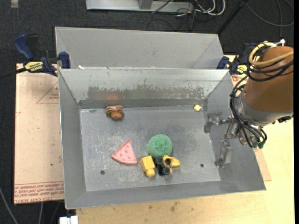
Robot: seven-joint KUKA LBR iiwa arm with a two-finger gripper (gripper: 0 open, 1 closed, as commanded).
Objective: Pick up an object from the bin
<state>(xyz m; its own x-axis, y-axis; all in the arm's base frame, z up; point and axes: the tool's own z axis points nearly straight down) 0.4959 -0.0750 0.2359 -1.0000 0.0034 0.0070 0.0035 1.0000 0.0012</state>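
From where I stand, the metal two-finger gripper (pixel 223 146) hangs by the right wall of the grey metal bin (pixel 140 80), over bare floor; whether it is parted or closed I cannot tell. Nearest to it lies a small pale ball; farther off, toward the bin's middle, lie a yellow-and-black plastic toy (pixel 159 165) and a green fuzzy round ball (pixel 160 145).

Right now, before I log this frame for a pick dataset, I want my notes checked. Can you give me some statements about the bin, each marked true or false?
1. The pink watermelon-slice toy lies left of the green round thing. True.
2. The gripper is directly over the green round thing. False: it is at the right side of the bin, apart from every item.
3. A yellow and black toy lies just below the green round thing in the view. True.
4. The small brown thing lies in the near right corner. False: it lies by the back wall, towards the left.
5. The small pale ball rests on the watermelon slice. False: it lies alone by the back wall, towards the right.
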